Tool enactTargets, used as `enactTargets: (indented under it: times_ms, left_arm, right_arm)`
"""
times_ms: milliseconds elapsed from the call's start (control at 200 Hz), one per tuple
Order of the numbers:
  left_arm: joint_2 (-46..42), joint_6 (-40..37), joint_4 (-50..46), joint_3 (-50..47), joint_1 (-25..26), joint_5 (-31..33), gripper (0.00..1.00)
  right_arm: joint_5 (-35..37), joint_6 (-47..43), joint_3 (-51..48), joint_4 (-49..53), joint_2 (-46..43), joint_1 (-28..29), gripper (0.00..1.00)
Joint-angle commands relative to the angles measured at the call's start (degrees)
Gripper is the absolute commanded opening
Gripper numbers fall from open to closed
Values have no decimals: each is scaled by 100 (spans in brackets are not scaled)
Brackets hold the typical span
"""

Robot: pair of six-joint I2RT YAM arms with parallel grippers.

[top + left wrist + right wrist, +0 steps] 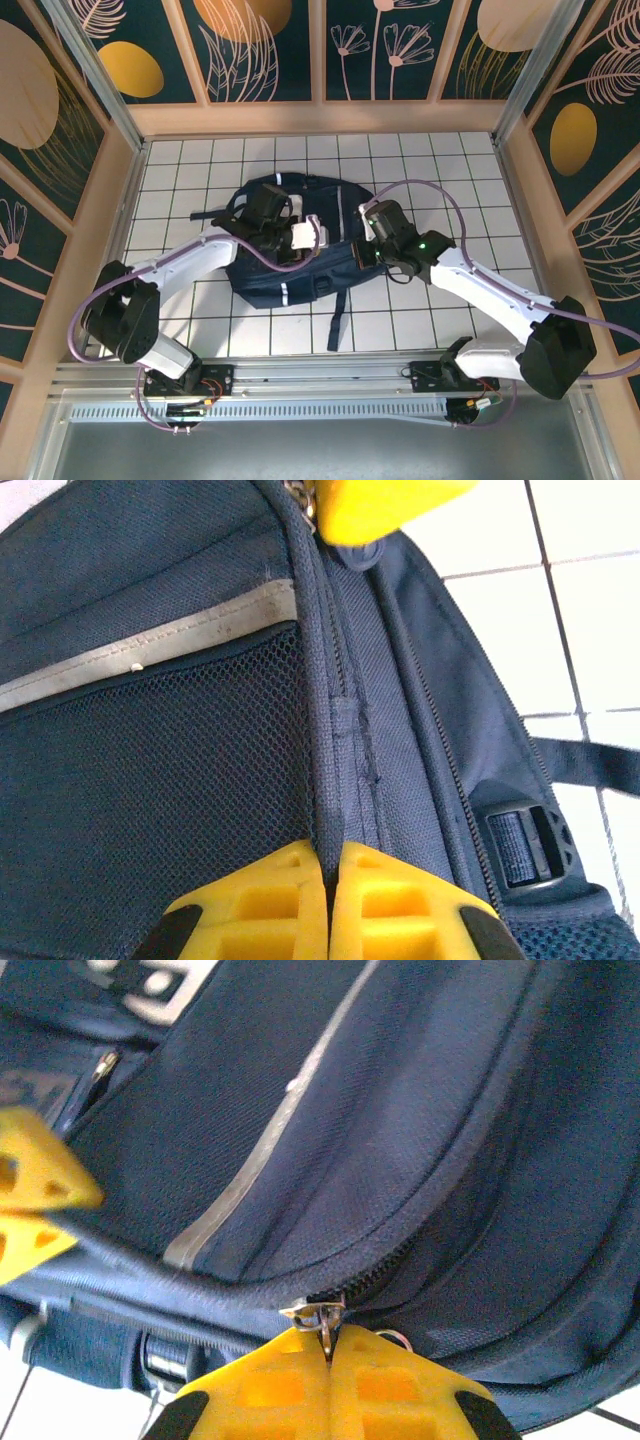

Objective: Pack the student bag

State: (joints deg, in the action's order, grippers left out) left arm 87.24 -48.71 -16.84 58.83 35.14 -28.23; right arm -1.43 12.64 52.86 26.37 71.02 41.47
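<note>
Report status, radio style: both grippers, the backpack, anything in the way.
Left gripper shut on student bag seam. Right gripper shut on zipper pull. Bag flat on table. No obstruction seen.

There is one student bag [285,285] on one tiled table [440,170]. Two grippers are on the bag: the left gripper [328,865] and the right gripper [328,1348]. One zipper pull [322,1316] sits on the bag's main zip, and one buckle [525,845] at its side.

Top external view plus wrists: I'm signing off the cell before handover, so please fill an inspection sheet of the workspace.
Surface: white tiled tabletop.
Job's things: large navy-blue fabric backpack lying flat mid-table.
Clutter: nothing seen.
Grippers: left claw shut on the backpack's seam ridge; right claw shut on a small metal zip pull.
Cables: purple cables loop along both arms.
Surroundings: wooden-framed walls with dark floral panels.
</note>
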Motion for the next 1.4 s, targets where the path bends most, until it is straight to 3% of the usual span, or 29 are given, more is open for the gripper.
enactTargets:
  times_ms: [0, 115, 270, 410, 575, 646, 691, 771, 976, 1181, 1391]
  left_arm:
    - [-98, -1098, -179, -69, -114, 939, 0]
    - [-63, -1726, -408, 21, -314, 1110, 0]
    - [-321, -3006, 371, -780, -459, 1798, 0]
    - [-462, -3195, 1030, -1005, -508, 2022, 0]
    - [-556, -2542, 1017, -840, -512, 1300, 1]
    - [-649, -2209, 959, -883, -515, 984, 7]
    - [-713, -1932, 949, -934, -521, 826, 14]
    - [-857, -1696, 638, -971, -511, 458, 36]
    - [-1335, -1185, 933, -1554, -499, -7, 58]
    - [-1011, -1011, 1180, -1578, -333, 234, 62]
    - [-404, -629, 1476, -1251, -203, 463, 61]
  right_arm:
    - [-413, -867, 254, 271, 39, -93, 0]
    - [-364, -994, 205, 316, 130, -157, 0]
    - [-286, -906, 82, 231, 166, -168, 0]
    - [-853, -717, -114, -109, 150, -100, 0]
    - [-880, -626, -291, -631, 206, 155, 1]
    - [-969, -645, -271, -640, 316, 111, 33]
    - [-1056, -694, -263, -679, 378, 115, 40]
    - [-1186, -611, -158, -707, 496, 92, 42]
    - [-1215, 247, -49, -971, 765, 242, 47]
    - [-762, 743, -539, -1772, 747, 729, 51]
    - [213, 1571, -561, -1916, 1129, 1096, 54]
